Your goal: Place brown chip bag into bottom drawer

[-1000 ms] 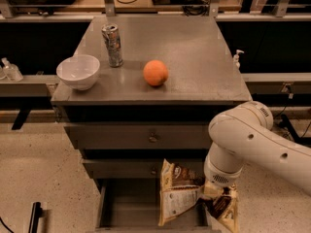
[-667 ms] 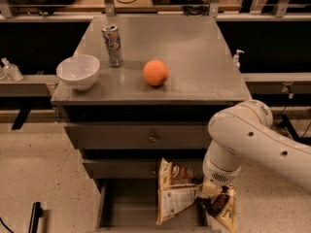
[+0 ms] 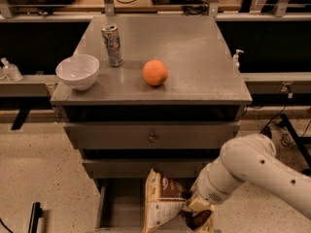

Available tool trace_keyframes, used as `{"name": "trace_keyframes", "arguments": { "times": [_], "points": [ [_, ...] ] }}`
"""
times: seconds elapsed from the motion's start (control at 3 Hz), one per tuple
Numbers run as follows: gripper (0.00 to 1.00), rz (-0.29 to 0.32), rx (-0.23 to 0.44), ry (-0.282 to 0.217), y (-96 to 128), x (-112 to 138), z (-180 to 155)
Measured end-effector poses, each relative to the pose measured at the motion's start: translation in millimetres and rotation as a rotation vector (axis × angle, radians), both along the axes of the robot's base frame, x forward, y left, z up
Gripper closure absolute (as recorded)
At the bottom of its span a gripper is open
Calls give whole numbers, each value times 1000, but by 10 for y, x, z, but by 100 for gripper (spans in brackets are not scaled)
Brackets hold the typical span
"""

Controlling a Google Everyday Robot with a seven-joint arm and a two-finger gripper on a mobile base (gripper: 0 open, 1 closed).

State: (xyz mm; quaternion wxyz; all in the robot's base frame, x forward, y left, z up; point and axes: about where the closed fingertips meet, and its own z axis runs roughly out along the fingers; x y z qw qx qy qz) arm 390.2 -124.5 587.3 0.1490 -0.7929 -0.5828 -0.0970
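Observation:
The brown chip bag [image 3: 163, 202], dark brown with cream panels, hangs upright over the open bottom drawer [image 3: 114, 203] at the foot of the grey cabinet. My gripper [image 3: 194, 208] is at the bag's middle, at the end of the white arm that comes in from the lower right, and it is shut on the bag. The bag's lower end reaches the bottom of the view, so I cannot tell whether it touches the drawer floor. The arm hides the drawer's right half.
On the cabinet top [image 3: 194, 57] stand a white bowl [image 3: 77, 71] at the left, a silver drink can [image 3: 112, 44] behind it and an orange ball [image 3: 155, 72] in the middle. Two shut drawers, the top one with a knob [image 3: 152, 138], sit above the open one.
The arm and the bag have shifted a little to the left and down over the drawer. Things on the cabinet top have not moved.

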Motion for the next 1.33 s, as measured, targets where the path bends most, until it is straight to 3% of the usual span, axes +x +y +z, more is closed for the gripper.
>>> {"name": "trace_keyframes", "arguments": {
  "times": [0.33,0.67,1.0,1.33],
  "points": [
    [100,56,105,-155,477,-11,-430],
    [100,69,161,-232,798,177,-691],
    [100,69,170,-258,832,241,-687],
    [100,51,133,-207,742,320,-1039]
  ]
}}
